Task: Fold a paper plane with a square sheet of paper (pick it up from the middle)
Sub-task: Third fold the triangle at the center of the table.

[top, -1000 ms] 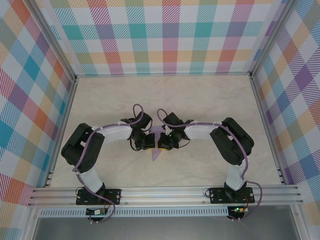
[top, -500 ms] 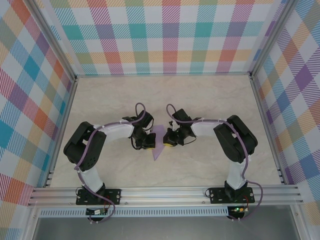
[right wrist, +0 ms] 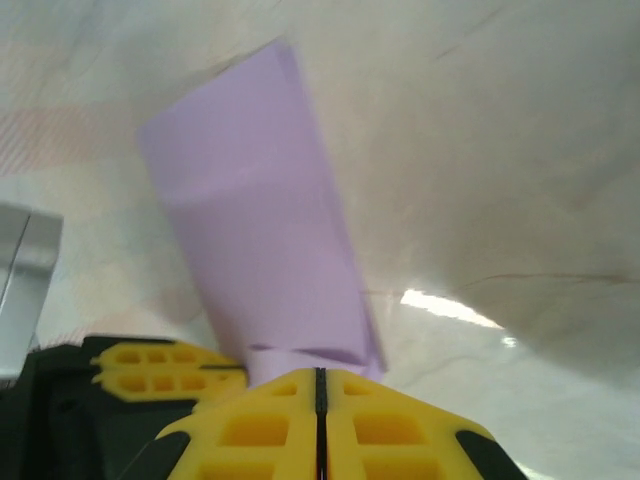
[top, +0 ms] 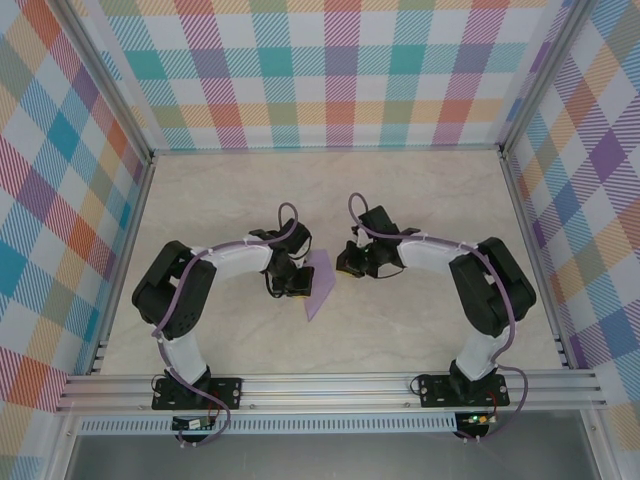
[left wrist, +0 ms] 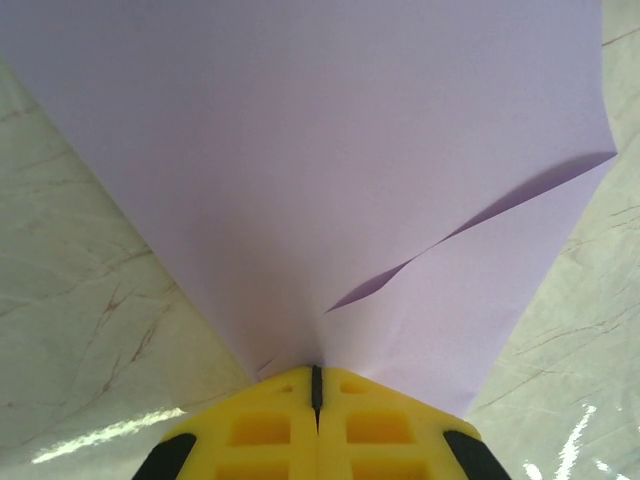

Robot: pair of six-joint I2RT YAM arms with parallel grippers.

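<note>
The square sheet of paper (top: 320,283) is lavender and folded into a narrow pointed shape, its tip toward the near edge. It lies between both grippers on the marble table (top: 420,200). My left gripper (top: 297,287) is shut on its left side. In the left wrist view the paper (left wrist: 320,150) fans out from the closed yellow fingertips (left wrist: 316,372), with a crease running across it. My right gripper (top: 342,268) is shut just off the right edge. In the right wrist view the paper (right wrist: 260,220) lies beyond the gripper's closed tips (right wrist: 321,372).
The left gripper's yellow fingers (right wrist: 150,368) sit close by at the lower left of the right wrist view. An aluminium rail (top: 330,385) runs along the near edge. Checkered walls (top: 340,70) close in the back and both sides.
The right gripper has moved right and slightly away from the arms' bases, off the left gripper. The paper between them now shows wider. The left gripper has barely shifted.
</note>
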